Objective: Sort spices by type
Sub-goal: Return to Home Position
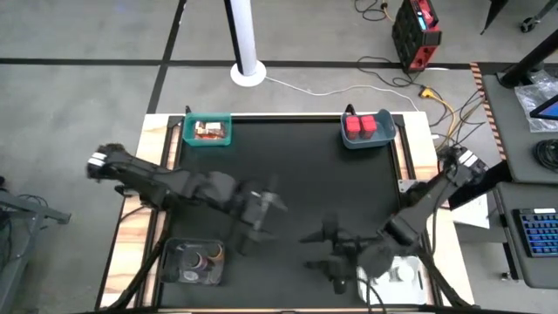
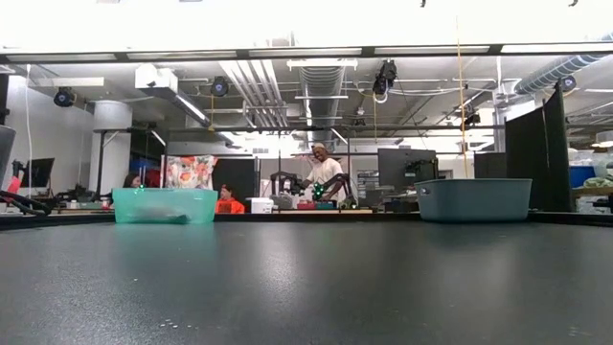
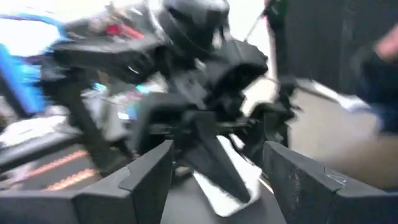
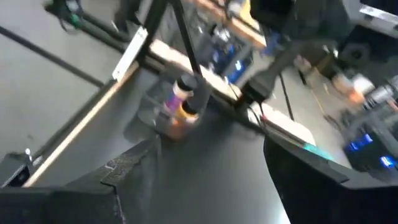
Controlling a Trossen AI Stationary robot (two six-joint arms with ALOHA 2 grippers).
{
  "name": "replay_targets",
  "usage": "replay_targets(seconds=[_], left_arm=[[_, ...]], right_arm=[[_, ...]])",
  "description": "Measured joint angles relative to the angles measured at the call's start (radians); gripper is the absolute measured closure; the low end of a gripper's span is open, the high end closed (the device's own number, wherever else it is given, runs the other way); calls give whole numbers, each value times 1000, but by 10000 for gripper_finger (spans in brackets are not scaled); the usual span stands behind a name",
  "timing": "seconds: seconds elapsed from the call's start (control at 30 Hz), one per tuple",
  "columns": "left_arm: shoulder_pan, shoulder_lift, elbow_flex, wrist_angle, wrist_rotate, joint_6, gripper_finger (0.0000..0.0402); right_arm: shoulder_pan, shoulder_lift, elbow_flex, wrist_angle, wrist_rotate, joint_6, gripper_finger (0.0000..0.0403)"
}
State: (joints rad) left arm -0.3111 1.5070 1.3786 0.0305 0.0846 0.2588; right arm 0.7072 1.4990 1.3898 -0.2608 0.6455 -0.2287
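Observation:
Two red boxy containers sit in the blue-grey bin at the far right. Brown and orange packets lie in the teal bin at the far left. Small jars stand in the clear tray at the near left; the right wrist view shows amber and purplish jars there. My left gripper hovers open over mid-table, holding nothing. My right gripper is open and empty near the table's near edge, facing left. Neither arm shows in the low view.
A white tray lies at the near right, partly under my right arm; the left wrist view shows the white tray behind the right gripper. The two grippers face each other closely. In the low view the teal bin and blue-grey bin stand at the far edge; people are beyond.

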Motion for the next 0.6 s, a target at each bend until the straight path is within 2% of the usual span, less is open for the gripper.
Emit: replay_targets(seconds=[0.1, 0.2, 0.37, 0.5, 0.6], left_arm=[[0, -140, -215, 156, -97, -32, 168], [2, -278, -440, 337, -168, -40, 168], [0, -530, -781, 671, -202, -89, 168], [1, -758, -1006, 727, -224, -105, 168], [0, -933, -1152, 730, -358, -132, 168]], right_arm=[[-51, -56, -104, 152, -98, -67, 136], [-88, -122, -209, 280, -147, -111, 148], [-131, -255, -398, 455, -176, -167, 164], [-147, -371, -556, 578, -260, -181, 174], [-147, -453, -648, 638, -261, -171, 179]])
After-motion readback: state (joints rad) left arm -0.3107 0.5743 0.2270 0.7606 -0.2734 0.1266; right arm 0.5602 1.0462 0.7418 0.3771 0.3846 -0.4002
